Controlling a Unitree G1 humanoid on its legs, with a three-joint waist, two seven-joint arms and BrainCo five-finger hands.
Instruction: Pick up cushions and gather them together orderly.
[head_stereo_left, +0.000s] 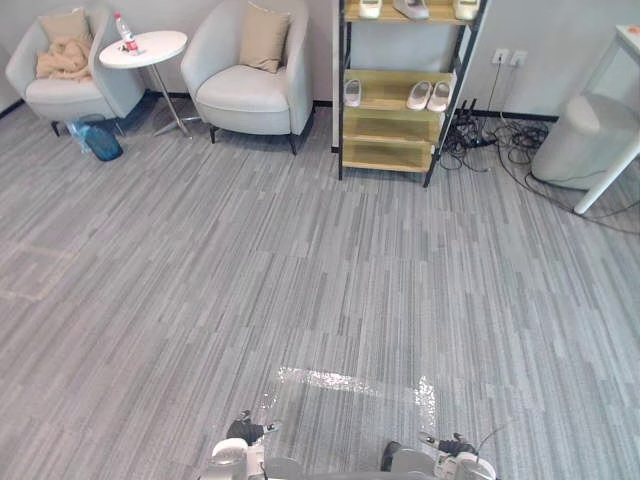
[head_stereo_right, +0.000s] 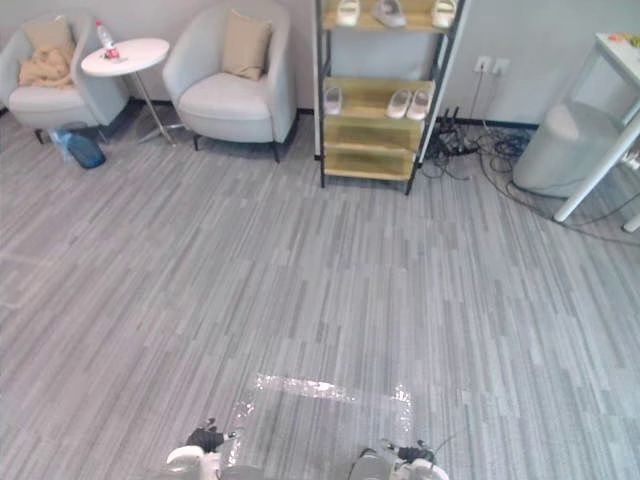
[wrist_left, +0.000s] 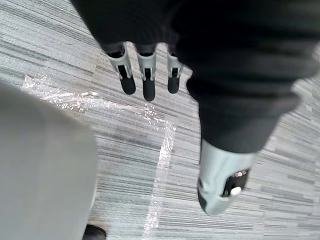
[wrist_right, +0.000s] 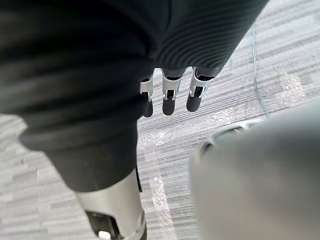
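A lounge floor of grey striped carpet (head_stereo_left: 330, 260): the left hand (wrist_left: 148, 75) and right hand (wrist_right: 169, 97) hang low over it, the fingers (wrist_right: 196, 95) of both straight, slightly apart and holding nothing. Strips of shiny clear tape (head_stereo_left: 340, 382) lie just beneath the fingertips. Well beyond them, a beige cushion (head_stereo_left: 264, 38) stands upright in a pale armchair (head_stereo_left: 250, 95). A tan cushion (head_stereo_left: 66, 25) sits in a second armchair (head_stereo_left: 70, 95) further left.

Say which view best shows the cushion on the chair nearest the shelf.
Right eye view: the cushion sits whole, clear of the top edge. Left eye view shows it nearer that edge. Wrist views face the floor.
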